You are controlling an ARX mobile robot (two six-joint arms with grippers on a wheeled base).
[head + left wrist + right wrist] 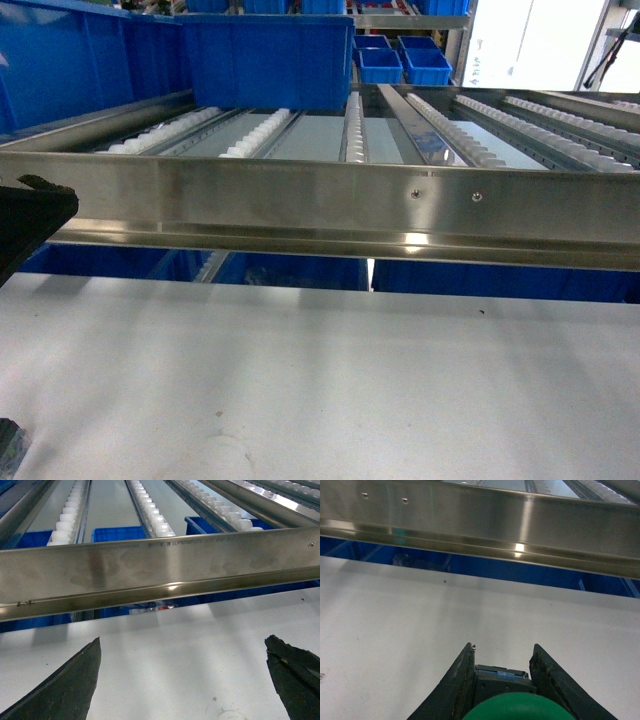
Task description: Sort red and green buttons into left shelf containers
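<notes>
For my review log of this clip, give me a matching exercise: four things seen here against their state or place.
Things:
1. left gripper
2. right gripper
3. large blue bin
4. white table

States or places:
A. on the roller conveyor
B. closed on a green button
C. open, nothing between the fingers
D. below the steel rail

Pairs: 1-C, 2-B, 3-A, 4-D
</notes>
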